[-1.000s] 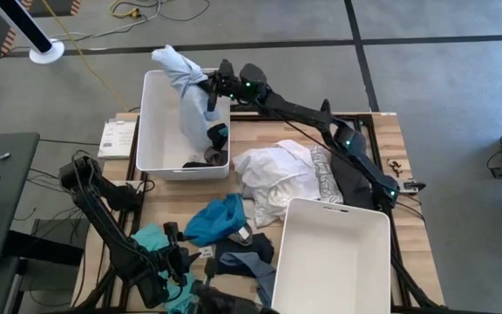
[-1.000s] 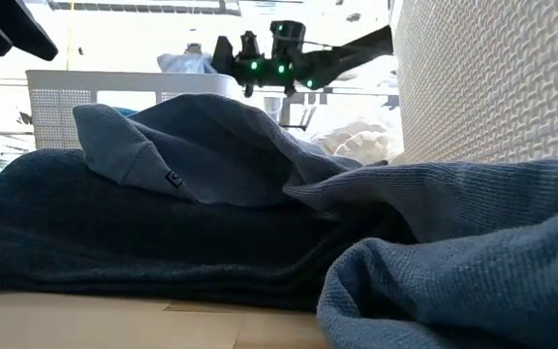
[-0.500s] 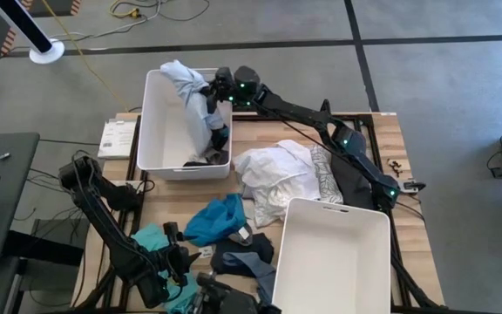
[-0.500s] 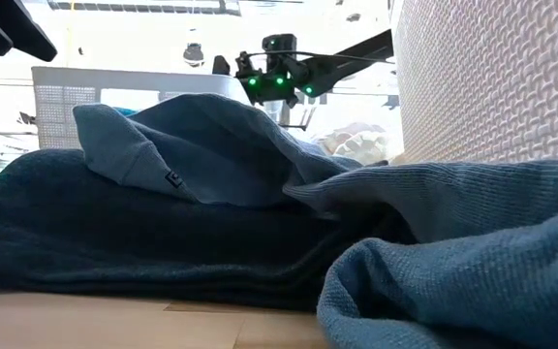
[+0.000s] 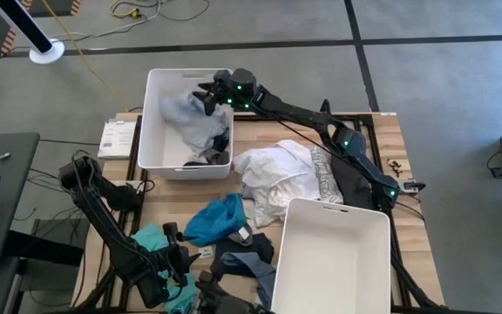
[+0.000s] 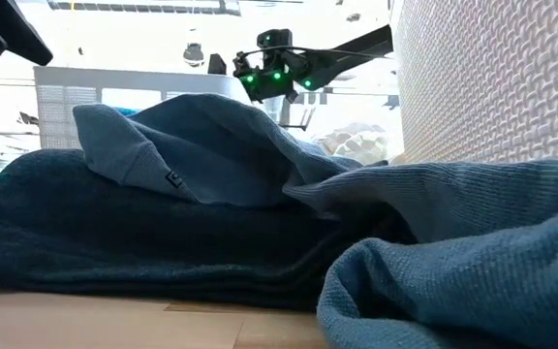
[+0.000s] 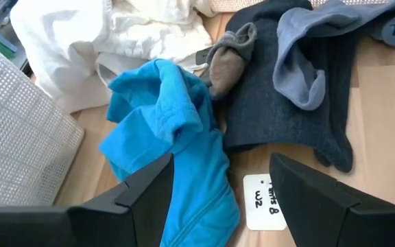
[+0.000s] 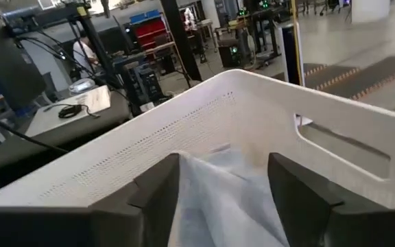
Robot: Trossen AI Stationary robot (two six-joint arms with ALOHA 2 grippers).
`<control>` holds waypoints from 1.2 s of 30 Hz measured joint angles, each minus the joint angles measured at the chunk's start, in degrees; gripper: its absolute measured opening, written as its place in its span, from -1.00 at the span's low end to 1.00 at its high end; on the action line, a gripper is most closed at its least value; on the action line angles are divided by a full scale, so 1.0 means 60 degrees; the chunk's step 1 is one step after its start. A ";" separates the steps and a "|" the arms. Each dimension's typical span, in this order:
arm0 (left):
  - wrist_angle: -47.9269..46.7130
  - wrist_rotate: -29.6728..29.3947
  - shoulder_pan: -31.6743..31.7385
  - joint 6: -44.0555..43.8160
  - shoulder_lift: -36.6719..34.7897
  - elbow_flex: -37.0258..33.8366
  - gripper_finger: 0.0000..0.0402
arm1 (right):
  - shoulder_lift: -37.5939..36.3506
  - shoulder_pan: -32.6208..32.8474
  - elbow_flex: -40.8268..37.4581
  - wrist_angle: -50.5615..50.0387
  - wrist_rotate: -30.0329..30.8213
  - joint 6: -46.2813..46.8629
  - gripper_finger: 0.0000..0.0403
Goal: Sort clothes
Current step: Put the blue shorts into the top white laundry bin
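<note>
Right gripper [image 5: 209, 94] out over the far white bin [image 5: 151, 122], fingers [image 8: 158, 189] spread apart, nothing clamped between them. Pale blue garment [image 5: 190, 122] lying loose inside that bin on top of a dark piece [image 5: 206, 159], right below the gripper. Left gripper [image 5: 174, 277] low at the near edge of the table [image 5: 181, 196], jaws apart too, hovering above the bright blue garment [image 7: 177, 147] without gripping it. Just beside that, a dark grey garment [image 7: 280, 103] with a grey-blue piece [image 7: 307, 58] draped over it and a small white tag [image 7: 266, 202] at its edge. White garment [image 5: 273, 179] heaped mid-table, a grey-white patterned piece [image 5: 325, 183] touching its side. Second white bin [image 5: 338, 257] standing near the front, beside the heap.
</note>
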 joint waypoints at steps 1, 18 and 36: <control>0.0003 0.0019 0.0000 0.0000 0.0000 0.0000 0.17 | -0.0069 0.0008 0.0000 -0.0266 0.0022 0.0195 0.21; 0.0069 0.0054 0.0000 -0.0053 0.0000 0.0004 0.17 | -0.1539 0.0778 -0.0004 -0.0661 0.0140 -0.0228 0.21; 0.0062 0.0983 0.0000 0.0106 0.0000 0.0007 0.17 | -0.4702 0.2989 -0.0013 -0.7310 -0.1493 -0.3302 0.21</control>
